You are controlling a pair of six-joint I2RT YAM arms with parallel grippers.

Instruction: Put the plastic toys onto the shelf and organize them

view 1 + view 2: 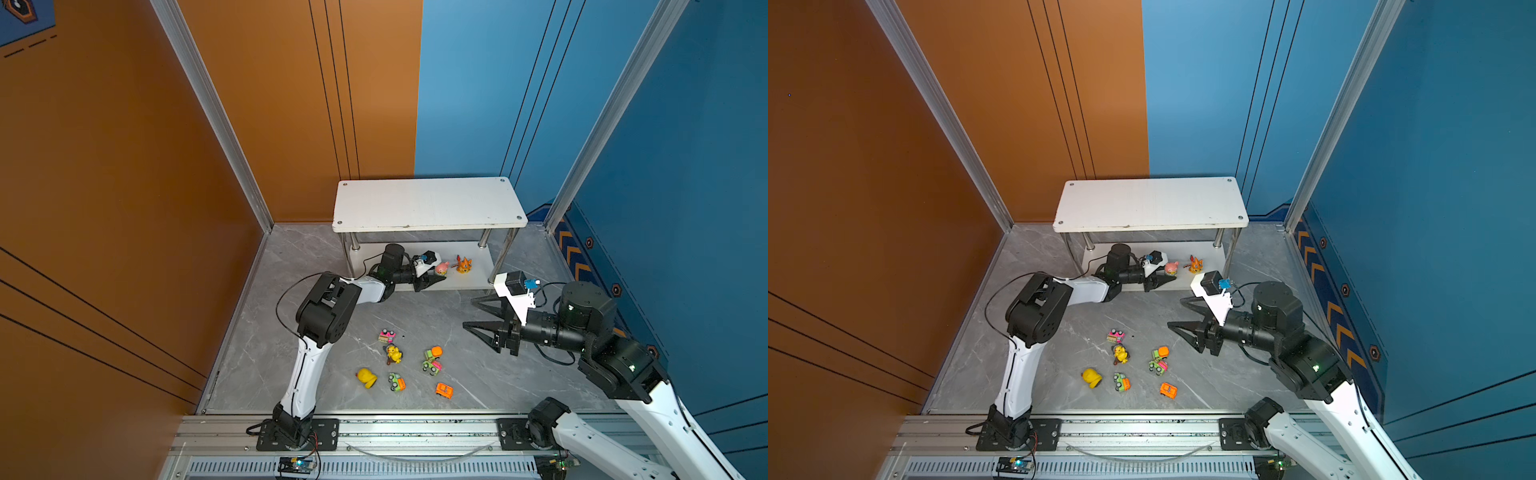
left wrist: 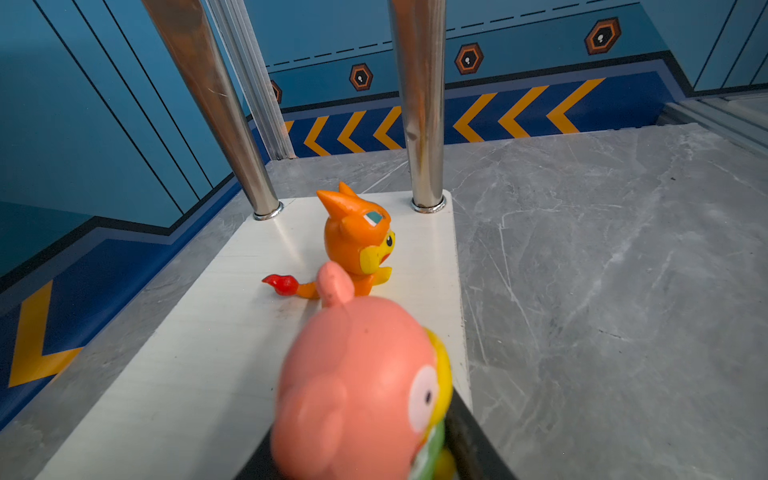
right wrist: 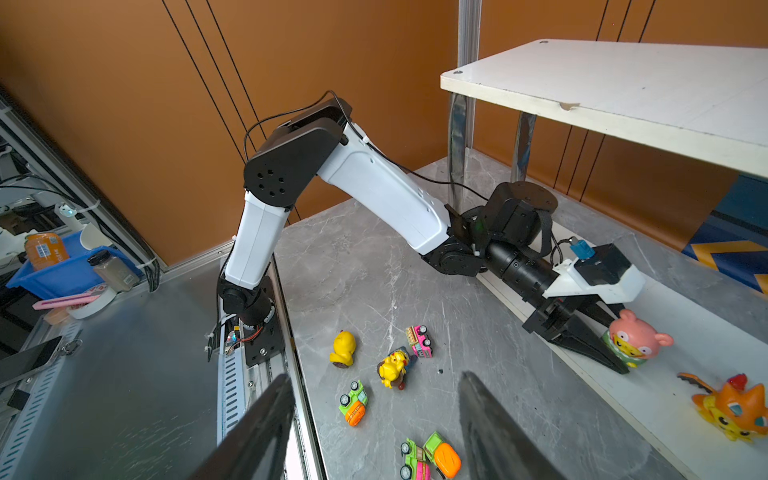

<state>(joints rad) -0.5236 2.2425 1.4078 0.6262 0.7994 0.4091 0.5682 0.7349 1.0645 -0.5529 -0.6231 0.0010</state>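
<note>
Pink animal (image 2: 361, 386) is gripped by your left gripper (image 3: 617, 347) on the lower shelf board (image 2: 199, 353), with the orange animal (image 2: 357, 241) just beyond its tips. Your right gripper (image 1: 469, 312) hangs open and empty, with the cars (image 3: 353, 403) on the table (image 1: 490, 374) ahead.

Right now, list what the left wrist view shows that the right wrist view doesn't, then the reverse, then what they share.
Left wrist only: the hexagon emblems on the blue wall. Right wrist only: the left arm, the shelf's top board, the yellow duck and the pink car. Both: the pink figurine in the left gripper, and the orange figurine on the lower board.
</note>
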